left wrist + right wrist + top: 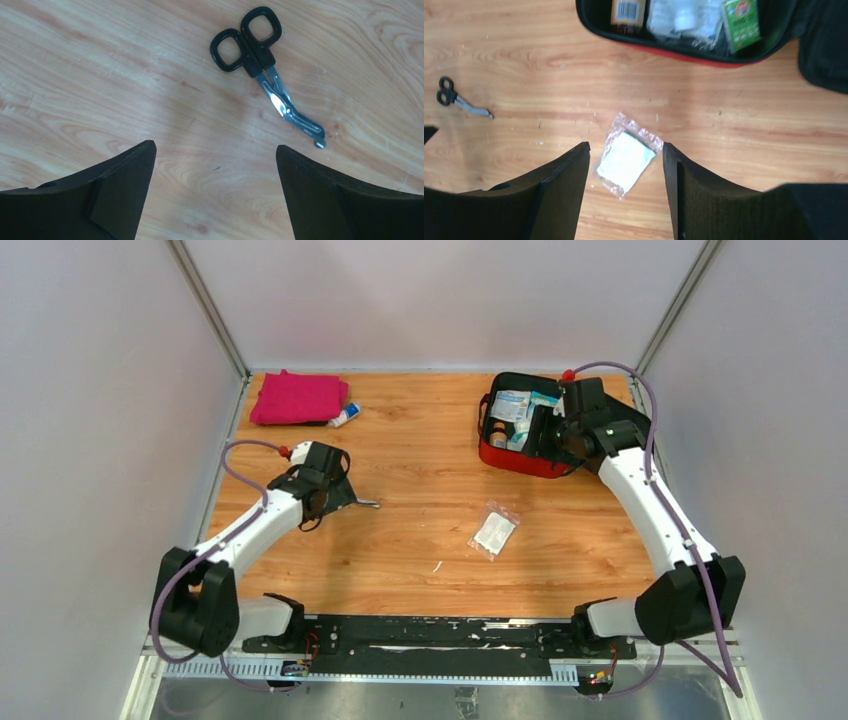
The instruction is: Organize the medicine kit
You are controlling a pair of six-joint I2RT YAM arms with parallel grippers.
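Observation:
The red medicine kit [512, 459] lies open at the back right, with packets and a bottle on its black lining; its near rim shows in the right wrist view [684, 52]. My right gripper [553, 437] hovers over the kit's right side, open and empty. A clear packet with a white pad [494, 531] lies on the table mid-right, and it shows between my right fingers, far below [626, 156]. Black-handled scissors [265, 65] lie just ahead of my open, empty left gripper [215, 150], which is low over the table at the left [338, 494].
A folded pink cloth [298, 398] lies at the back left with a small white tube [343, 416] beside it. The scissors also show far left in the right wrist view [459, 100]. Grey walls enclose the wooden table [420, 470].

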